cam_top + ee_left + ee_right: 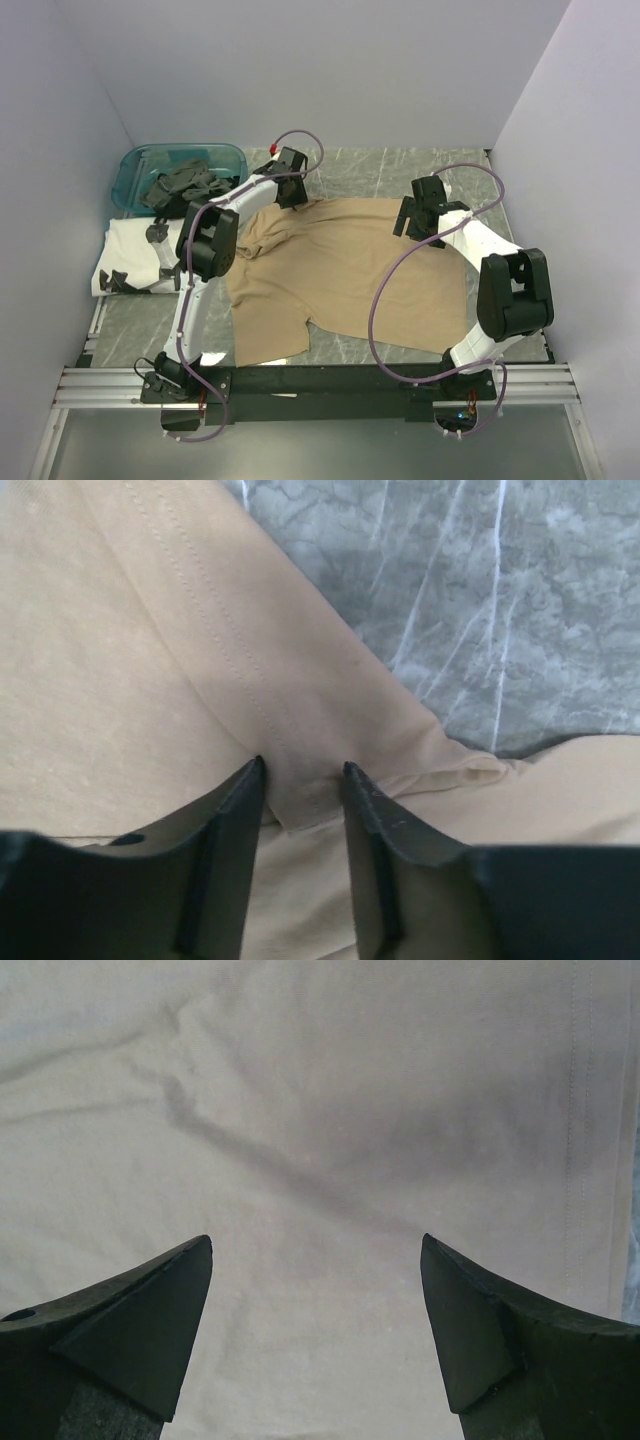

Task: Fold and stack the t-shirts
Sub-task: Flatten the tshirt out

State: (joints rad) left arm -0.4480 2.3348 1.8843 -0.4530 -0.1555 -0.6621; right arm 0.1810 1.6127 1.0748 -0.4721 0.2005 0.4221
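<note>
Tan t-shirt [350, 270] lay spread, somewhat rumpled, across the middle of the grey marbled counter [400, 165].

Left end effector [294, 198] was at the shirt's far left edge. In the left wrist view its fingers [240, 800] stood narrow, with a stitched, hemmed flap of the tan cloth lying in the gap between them. Bare counter showed just beyond the flap. Whether the cloth was actually clamped could not be told.

Right end effector [409, 226] was over the shirt's far right part. Its jaws were wide apart with nothing between them. The right wrist view showed only tan cloth below, with a stitched hem running along the right side. Contact with the cloth could not be told.

White t-shirt with a dark print [130, 245] lay folded at the left of the counter, beside the left arm. Dark shirts [185, 185] were heaped in the teal plastic tub [135, 165] behind it.
</note>
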